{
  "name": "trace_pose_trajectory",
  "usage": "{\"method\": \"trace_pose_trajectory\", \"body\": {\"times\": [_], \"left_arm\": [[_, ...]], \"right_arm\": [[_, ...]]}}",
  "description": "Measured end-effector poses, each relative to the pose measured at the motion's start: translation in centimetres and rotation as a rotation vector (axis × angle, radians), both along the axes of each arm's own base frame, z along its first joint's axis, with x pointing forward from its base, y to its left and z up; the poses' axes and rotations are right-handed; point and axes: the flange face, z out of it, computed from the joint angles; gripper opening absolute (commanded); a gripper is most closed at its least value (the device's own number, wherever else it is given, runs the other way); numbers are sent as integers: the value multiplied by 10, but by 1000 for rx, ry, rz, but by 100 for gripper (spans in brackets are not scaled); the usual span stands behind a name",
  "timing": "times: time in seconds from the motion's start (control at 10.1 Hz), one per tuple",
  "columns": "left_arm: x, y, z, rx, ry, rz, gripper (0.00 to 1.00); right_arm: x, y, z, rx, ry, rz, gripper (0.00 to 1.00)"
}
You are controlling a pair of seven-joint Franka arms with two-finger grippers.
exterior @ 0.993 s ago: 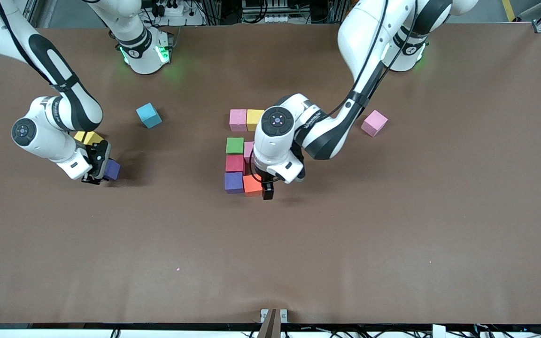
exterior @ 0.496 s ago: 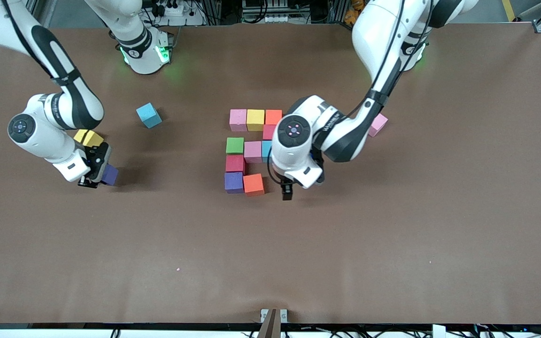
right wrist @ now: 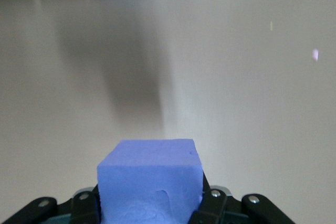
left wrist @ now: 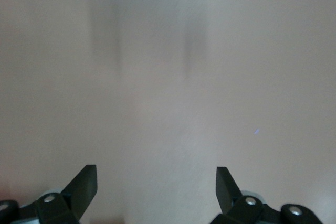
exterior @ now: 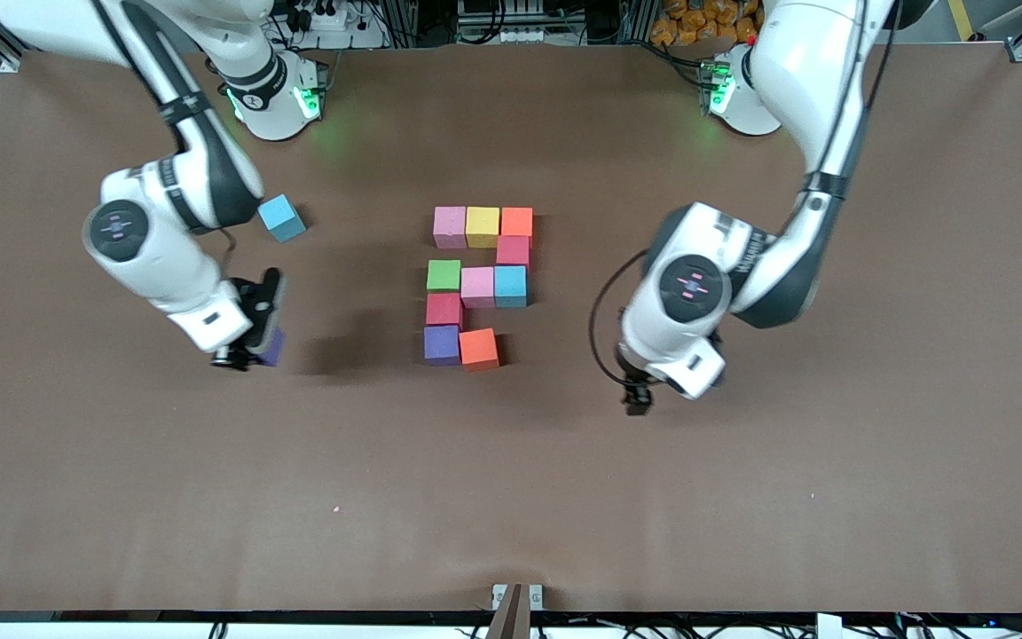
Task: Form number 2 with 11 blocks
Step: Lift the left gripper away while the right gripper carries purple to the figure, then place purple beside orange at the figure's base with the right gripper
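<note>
Lifting clear: right gripper [exterior: 249, 359] with purple block [exterior: 272, 348], farther from the digit [exterior: 479, 286].

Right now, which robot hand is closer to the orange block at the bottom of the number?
The left. The left gripper, open and empty, is over bare table toward its own end from the orange block. The right gripper, shut on a purple block, is farther away toward the other end.

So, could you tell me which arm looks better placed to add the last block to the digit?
Right, probably. The right hand already grips a purple block, while the left hand hangs open and empty over bare table beside the unfinished number 2.
</note>
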Motion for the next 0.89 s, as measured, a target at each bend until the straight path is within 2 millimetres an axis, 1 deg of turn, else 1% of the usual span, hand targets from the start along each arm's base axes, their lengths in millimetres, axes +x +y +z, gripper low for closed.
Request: {"method": "trace_pose_trajectory", "body": {"times": [0.1,0.2,0.3,0.4,0.5,0.6,0.69,0.79,0.89], "left_arm": [[11,23,4,0,-7,-30,100],[19,44,8,2,-8,-59,100],[25,62,11,5,-6,-87,100],[31,80,12,7,-6,-113,100],[37,99,10,9,-4,-133,100],[41,117,7,11,3,-148,100],[44,130,0,14,14,-162,100],[45,141,-7,16,24,-173,100],[48,149,-10,17,28,-176,100]], "right_arm": [[-4,51,10,18,-25,36,21],[-14,109,25,36,-39,68,21],[-25,155,33,44,-21,72,21],[-32,194,34,59,-5,63,21],[-37,229,27,74,4,56,21],[-40,263,15,71,0,50,21],[-42,294,1,61,-10,54,21],[-45,323,-15,61,-9,54,21],[-48,345,-32,66,0,53,21]]}}
